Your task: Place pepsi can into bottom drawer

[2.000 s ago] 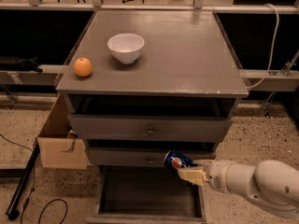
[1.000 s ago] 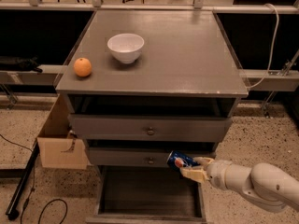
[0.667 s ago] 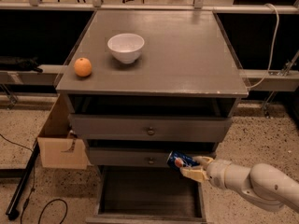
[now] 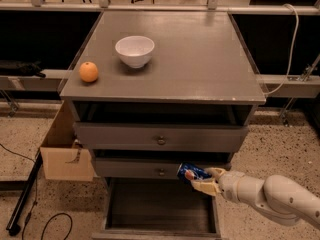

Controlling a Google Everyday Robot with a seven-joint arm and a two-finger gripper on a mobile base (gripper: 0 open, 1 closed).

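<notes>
Low on the right, the pincer (image 4: pixel 202 180) is clamped on the pepsi can (image 4: pixel 191 172), holding it on its side just in front of the middle drawer (image 4: pixel 135 168), near its right end, above the pulled-out bottom drawer (image 4: pixel 160 209). A white bowl (image 4: pixel 134 50) and an orange (image 4: pixel 89 72) sit on the grey tabletop (image 4: pixel 200 59). A cardboard box (image 4: pixel 65 159) stands left of the cabinet.

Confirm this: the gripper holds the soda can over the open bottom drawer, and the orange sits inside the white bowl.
No. In the camera view the orange lies on the cabinet top, left of the bowl, apart from it. The gripper does hold the can over the open bottom drawer.
</notes>
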